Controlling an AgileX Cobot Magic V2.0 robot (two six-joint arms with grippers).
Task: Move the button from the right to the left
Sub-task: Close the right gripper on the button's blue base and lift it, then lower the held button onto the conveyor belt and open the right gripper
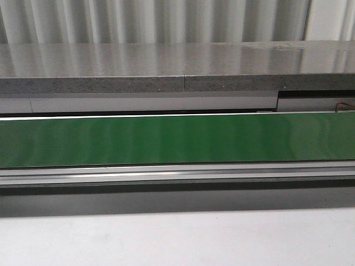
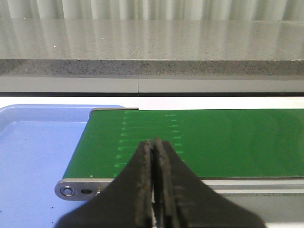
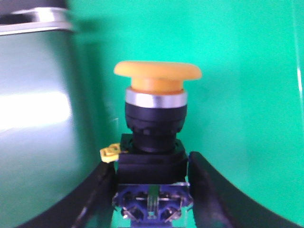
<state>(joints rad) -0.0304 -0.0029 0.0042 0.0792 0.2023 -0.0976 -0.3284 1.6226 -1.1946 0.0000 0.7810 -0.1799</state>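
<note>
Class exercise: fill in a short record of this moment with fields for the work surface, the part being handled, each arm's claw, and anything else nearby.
surface: long green conveyor belt
part: push-button with round yellow-orange cap, black collar and square base, between the right claw's fingers
right claw: fingers either side of the button's base; contact cannot be confirmed
left claw: shut, holding nothing, over the belt's end
nearby: light blue plastic tray beside the belt's end
front view: no arm or button visible

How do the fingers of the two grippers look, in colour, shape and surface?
Both are black. The left gripper has two broad fingers that taper toward the tip, with rough, worn inner edges. The right gripper shows two smooth, curved black fingers. No cables, markings or sleeves are visible.
</note>
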